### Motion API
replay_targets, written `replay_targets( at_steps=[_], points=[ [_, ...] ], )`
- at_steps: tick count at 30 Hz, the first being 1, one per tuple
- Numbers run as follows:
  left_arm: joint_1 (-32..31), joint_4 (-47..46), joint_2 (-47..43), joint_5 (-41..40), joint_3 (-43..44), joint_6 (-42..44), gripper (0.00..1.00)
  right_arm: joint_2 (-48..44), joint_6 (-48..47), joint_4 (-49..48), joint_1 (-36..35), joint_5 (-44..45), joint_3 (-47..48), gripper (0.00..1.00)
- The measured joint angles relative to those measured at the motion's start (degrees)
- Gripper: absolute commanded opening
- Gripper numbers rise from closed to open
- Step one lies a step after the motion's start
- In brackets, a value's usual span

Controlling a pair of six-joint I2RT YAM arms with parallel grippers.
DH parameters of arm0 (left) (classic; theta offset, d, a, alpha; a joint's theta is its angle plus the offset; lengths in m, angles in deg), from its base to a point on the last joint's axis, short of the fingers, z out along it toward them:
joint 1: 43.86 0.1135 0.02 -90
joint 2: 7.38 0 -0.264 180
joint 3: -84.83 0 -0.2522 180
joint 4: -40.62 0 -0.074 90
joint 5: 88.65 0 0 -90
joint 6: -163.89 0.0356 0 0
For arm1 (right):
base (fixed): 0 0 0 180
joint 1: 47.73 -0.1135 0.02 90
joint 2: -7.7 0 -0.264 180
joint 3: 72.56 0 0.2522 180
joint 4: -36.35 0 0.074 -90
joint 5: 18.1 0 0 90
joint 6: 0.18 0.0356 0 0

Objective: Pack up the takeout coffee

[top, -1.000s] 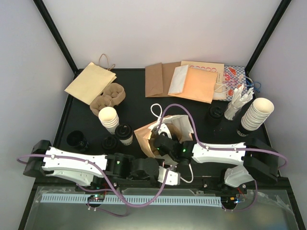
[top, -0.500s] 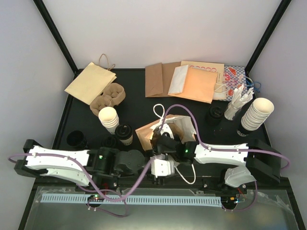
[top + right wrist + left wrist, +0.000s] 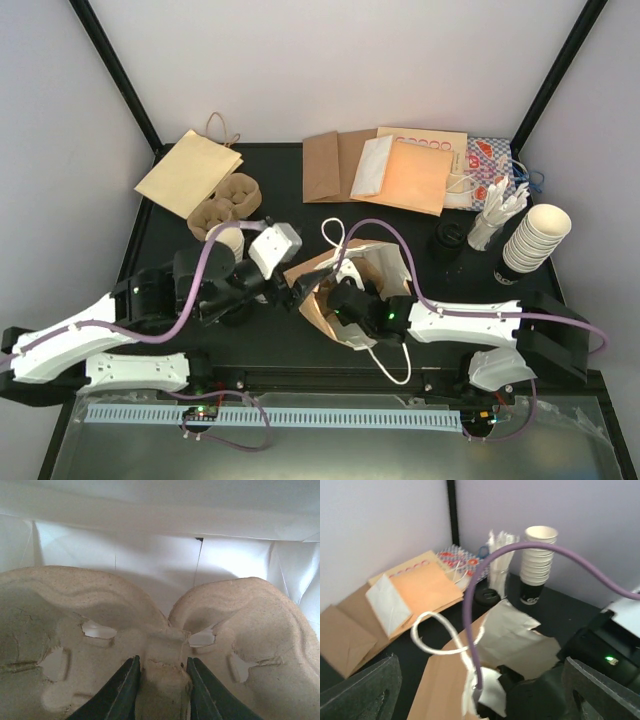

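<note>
Right gripper (image 3: pixel 162 692) gripped a pulp carrier (image 3: pixel 240 630) inside the paper bag (image 3: pixel 308 280).

Its two dark fingers (image 3: pixel 122 692) were pressed against either side of the carrier's central post, with the bag's white lining behind. The left gripper (image 3: pixel 481 661) hung just left of the bag's mouth, its jaws spread wide with nothing held between them (its wrist view looked past them onto the bag's white cord handle (image 3: pixel 432 630) and the right arm). A lidded coffee cup could be made out beside the straws. The left arm (image 3: pixel 60 340) lay across the table (image 3: pixel 290 215) left of the bag. A second pulp carrier (image 3: pixel 222 203) sat further back, near a flat tan bag (image 3: pixel 185 175).
</note>
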Motion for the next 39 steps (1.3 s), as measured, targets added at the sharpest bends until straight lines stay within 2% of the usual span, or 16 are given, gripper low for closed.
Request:
replay_targets(
  at_steps=[3, 7, 11, 16, 24, 31, 39],
  points=[
    [6.9, 3.9, 1.9, 4.0, 2.5, -3.4, 0.90, -0.2, -0.5, 0.0, 0.0, 0.0, -0.2, 0.27],
    [19.9, 7.6, 6.6, 11.0, 6.6, -7.2, 0.90, -0.3, -0.9, 0.0, 0.0, 0.2, -0.2, 0.27],
    [30.5, 10.0, 12.3, 20.0, 6.7, -10.2, 0.88, -1.0, -1.6, -0.4, -0.5, 0.5, -1.2, 0.27],
    [39.5, 10.3, 19.3, 28.3, 5.2, -11.8, 0.87, -1.5, -2.3, -1.7, -2.1, 2.3, -2.5, 0.27],
    [42.3, 9.7, 31.3, 34.0, 5.9, -10.8, 0.85, -0.5, -1.3, -2.6, -6.1, 7.5, -3.2, 0.27],
    [42.5, 12.2, 46.5, 35.2, 14.7, -9.4, 0.82, 1.9, 0.3, -3.9, -6.8, 10.6, -3.2, 0.28],
    [42.5, 14.7, 52.9, 35.2, 16.5, -9.2, 0.80, 2.2, 1.2, -6.5, -6.8, 9.8, -4.0, 0.28]
  ],
)
